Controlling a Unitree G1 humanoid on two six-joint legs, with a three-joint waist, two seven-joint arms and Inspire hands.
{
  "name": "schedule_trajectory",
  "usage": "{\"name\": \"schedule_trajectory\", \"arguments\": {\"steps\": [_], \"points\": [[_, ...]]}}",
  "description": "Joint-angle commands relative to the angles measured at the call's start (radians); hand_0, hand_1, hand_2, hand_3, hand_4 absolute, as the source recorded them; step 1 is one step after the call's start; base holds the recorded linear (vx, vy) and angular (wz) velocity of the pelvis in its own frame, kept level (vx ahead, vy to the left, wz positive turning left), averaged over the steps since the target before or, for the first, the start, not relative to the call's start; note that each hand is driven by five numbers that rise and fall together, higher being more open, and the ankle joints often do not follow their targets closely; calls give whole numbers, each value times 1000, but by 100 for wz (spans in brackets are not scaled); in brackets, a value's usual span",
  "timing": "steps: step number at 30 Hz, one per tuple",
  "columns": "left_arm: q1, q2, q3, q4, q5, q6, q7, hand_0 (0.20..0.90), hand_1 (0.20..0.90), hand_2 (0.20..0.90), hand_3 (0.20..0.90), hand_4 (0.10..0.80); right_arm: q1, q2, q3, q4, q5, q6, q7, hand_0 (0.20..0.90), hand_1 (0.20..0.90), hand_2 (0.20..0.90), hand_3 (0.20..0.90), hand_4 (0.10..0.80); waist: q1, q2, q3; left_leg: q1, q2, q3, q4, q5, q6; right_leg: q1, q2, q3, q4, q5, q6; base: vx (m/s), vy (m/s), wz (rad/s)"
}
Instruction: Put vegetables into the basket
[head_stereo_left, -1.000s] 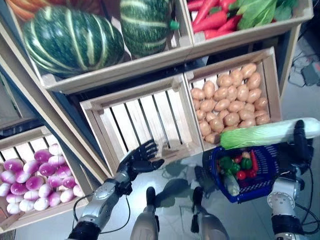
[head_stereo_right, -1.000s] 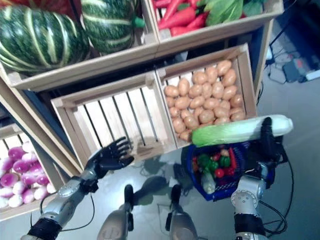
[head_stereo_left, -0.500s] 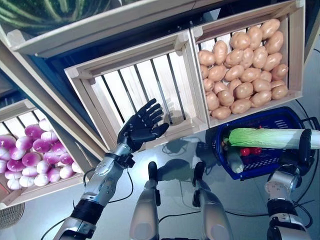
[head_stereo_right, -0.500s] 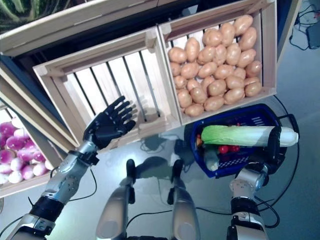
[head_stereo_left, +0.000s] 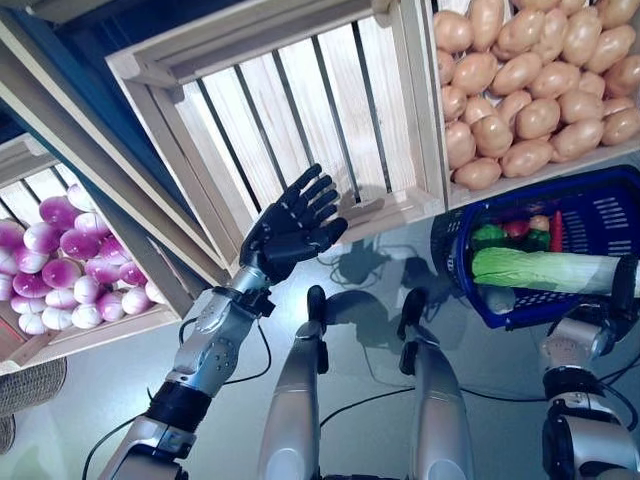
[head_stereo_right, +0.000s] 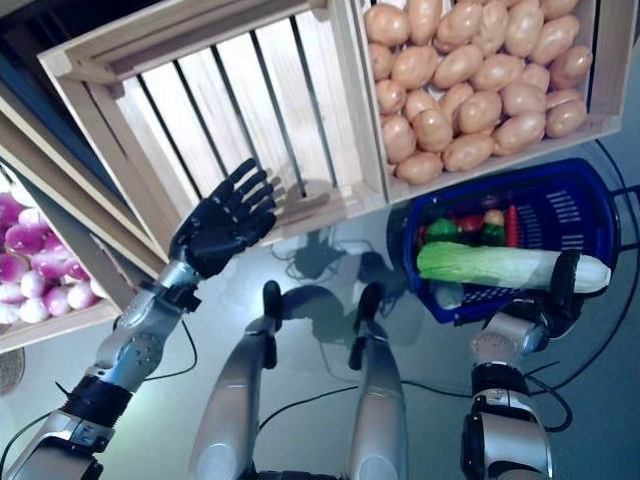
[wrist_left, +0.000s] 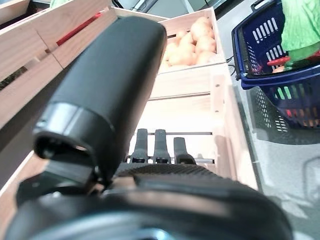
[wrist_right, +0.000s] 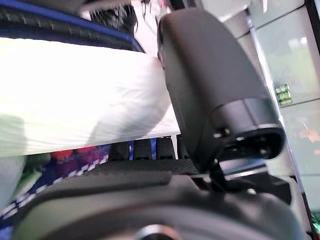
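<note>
A long cabbage (head_stereo_right: 495, 266) with a green leafy end and a white stalk lies crosswise over the blue basket (head_stereo_right: 588, 205), low in its opening. My right hand (head_stereo_right: 563, 287) is shut on the white stalk end; in the right wrist view the thumb (wrist_right: 210, 85) wraps over the cabbage (wrist_right: 75, 95). Green and red vegetables (head_stereo_right: 470, 225) lie inside the basket. My left hand (head_stereo_left: 290, 225) is open, held up in front of the empty crate with nothing in it.
An empty slatted wooden crate (head_stereo_left: 290, 110) stands ahead. A crate of potatoes (head_stereo_left: 520, 80) is right of it, just behind the basket. A lower crate of purple-and-white turnips (head_stereo_left: 60, 270) sits at the left. The basket stands on the grey floor.
The camera has tilted down, so the upper shelves left the view. My right hand has lowered the cabbage from above the basket's far rim into its opening. The left hand stays open.
</note>
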Motion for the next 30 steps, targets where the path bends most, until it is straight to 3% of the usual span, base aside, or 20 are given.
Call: {"name": "schedule_trajectory", "arguments": {"steps": [1, 15, 28, 29, 30], "points": [[-66, 14, 22, -163, -14, -84, -39, 900, 900, 900, 900, 800, -11, -195, -47, -26, -93, -168, -93, 300, 300, 300, 300, 400, -7, 40, 0, -43, -79, -14, 51, -77, 11, 13, 11, -38, 105, -63, -4, -56, -64, -4], [-85, 26, 7, -222, -8, -91, -24, 900, 900, 900, 900, 800, -90, -248, -25, -45, -143, -152, -193, 300, 300, 300, 300, 400, -11, 88, 0, -220, -68, -18, 130, -78, 7, -196, 3, -4, 178, -56, -17, 10, -66, -1], [-93, 33, 3, -204, -2, -116, -25, 900, 900, 900, 900, 800, -155, -256, 29, -43, -153, -70, -181, 300, 300, 300, 300, 400, 3, 92, 0, -305, -63, -27, 178, -86, 16, -285, -5, -4, 223, -47, -18, 12, 3, 1], [-93, 35, 5, -201, -4, -117, -28, 900, 900, 900, 900, 800, -161, -258, 30, -37, -153, -60, -184, 493, 493, 493, 493, 529, 4, 93, 0, -309, -64, -26, 182, -87, 16, -289, -4, -3, 228, -47, -19, 0, 0, 0], [-92, 35, 5, -201, 0, -117, -27, 900, 900, 900, 900, 800, -163, -259, 32, -36, -151, -60, -196, 827, 827, 827, 827, 751, 5, 93, 0, -313, -64, -26, 187, -87, 15, -294, -4, -4, 234, -48, -19, 0, 0, 0]]}}
